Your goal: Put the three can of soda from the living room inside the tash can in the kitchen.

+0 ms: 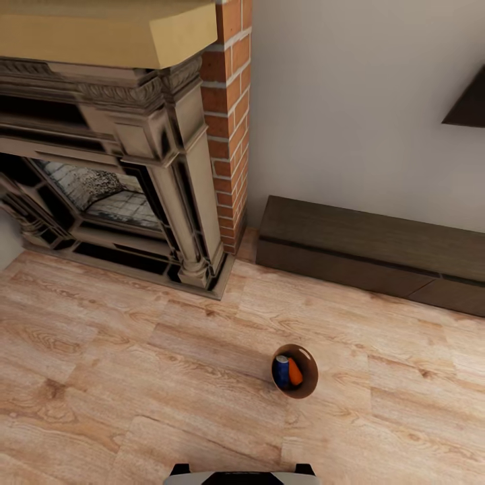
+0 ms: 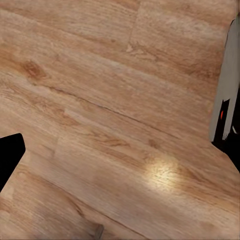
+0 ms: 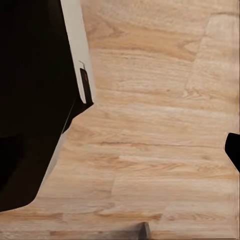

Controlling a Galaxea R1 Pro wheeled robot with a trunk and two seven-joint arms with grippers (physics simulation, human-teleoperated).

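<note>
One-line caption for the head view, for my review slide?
Small round bin on the living-room wood floor, holding a blue can and an orange can, near the fireplace and low cabinet.

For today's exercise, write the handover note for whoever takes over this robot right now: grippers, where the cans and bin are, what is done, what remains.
Grippers: neither wrist view lets me tell whether its gripper is open or shut; both look down on bare wood floor.
Things: the trash can stands on the living-room floor, in front of the low dark cabinet and to the right of the fireplace. Inside it lie a blue can and an orange can, side by side.
Done: at least two cans are in the bin.
Left: I cannot make out a third can; find it, and get the bin to the kitchen.
</note>
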